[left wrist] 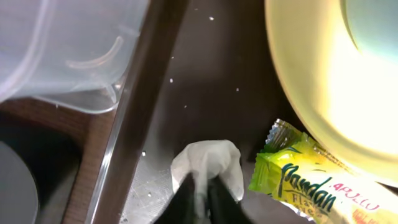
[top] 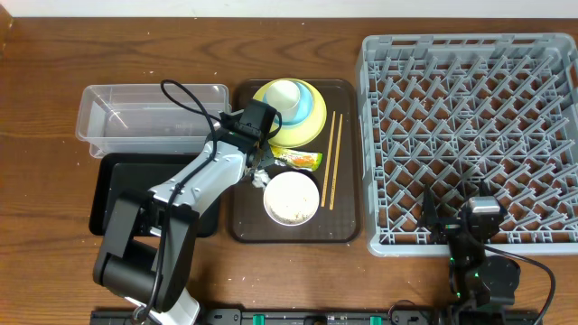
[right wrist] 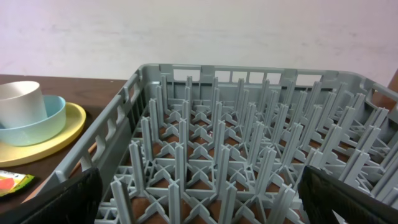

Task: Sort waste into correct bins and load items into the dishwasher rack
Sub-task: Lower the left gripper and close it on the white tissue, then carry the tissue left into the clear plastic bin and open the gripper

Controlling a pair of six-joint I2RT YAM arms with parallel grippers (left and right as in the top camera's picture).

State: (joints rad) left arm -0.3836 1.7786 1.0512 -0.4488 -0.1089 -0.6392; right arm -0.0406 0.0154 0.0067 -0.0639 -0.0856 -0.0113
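Left wrist view: left gripper (left wrist: 201, 186) pinches the crumpled white tissue (left wrist: 210, 158) over the brown tray (left wrist: 205, 74); clear tub (left wrist: 62, 50) lies just past its rim. Right gripper (right wrist: 199, 196) spread, well apart.

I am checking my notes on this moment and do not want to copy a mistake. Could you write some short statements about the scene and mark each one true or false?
1. The left gripper is shut on the tissue. True.
2. The dishwasher rack holds the chopsticks. False: the chopsticks lie on the brown tray, and the rack holds nothing.
3. The white cup stands in the light blue bowl, which sits on the yellow plate. True.
4. The right gripper holds the snack wrapper. False: it is open and empty at the rack's near edge, and the wrapper lies on the tray beside the plate.
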